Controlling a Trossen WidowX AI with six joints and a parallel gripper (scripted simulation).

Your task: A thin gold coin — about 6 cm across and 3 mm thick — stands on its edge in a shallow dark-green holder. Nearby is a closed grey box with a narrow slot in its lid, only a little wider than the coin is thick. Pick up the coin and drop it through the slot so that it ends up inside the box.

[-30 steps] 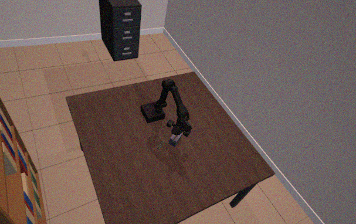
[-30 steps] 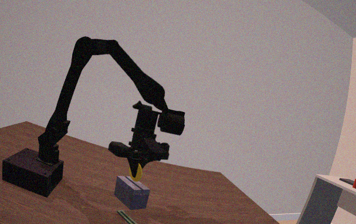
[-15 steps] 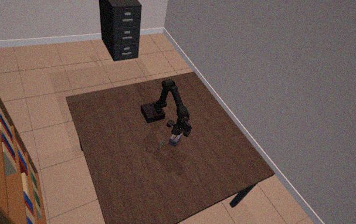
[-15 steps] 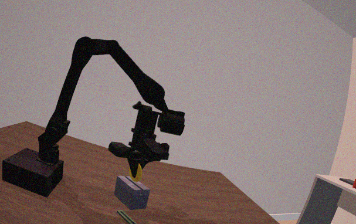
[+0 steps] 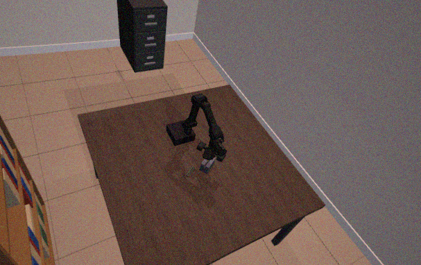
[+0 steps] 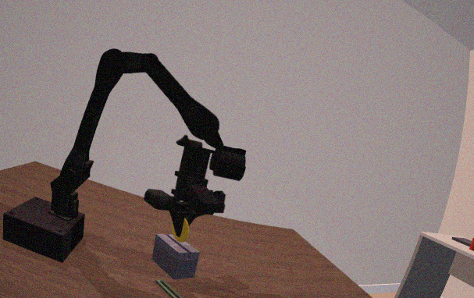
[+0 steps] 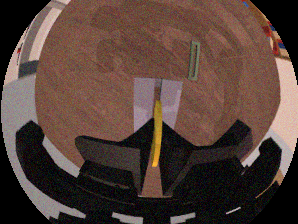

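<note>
Pinched nearly shut, the claw [image 5: 208,160] [image 6: 181,234] [image 7: 154,121] grips the gold coin [image 6: 185,230] [image 7: 158,132] between its fingers, pointing down over the box [image 5: 207,165] [image 6: 176,257] [image 7: 145,102]. The coin stands on edge, its lower rim at the lid by the slot in the exterior view; whether it touches the lid or dips into the slot, I cannot tell. Most of the disc is above the lid.

On the exterior view's near side lies the green holder [image 5: 191,171] [image 6: 167,289] [image 7: 194,61], close to the box but apart from it. Both sit well in from the edges of the table [image 5: 169,215] [image 6: 120,250] [image 7: 75,90], with wide stretches of wood around them. From above, the arm's base [image 5: 179,139] [image 6: 30,238] is to the left of the box and farther back, leaving a gap between them.

Brown wood grain with darker patches covers the tabletop. The box is a pale grey block with straight sides and a dark, narrow line along its lid; the holder is a slim, long rectangle. Smooth and yellow, the coin shows as a thin, slightly curved strip from the wrist, against the matt black of the fingers.
</note>
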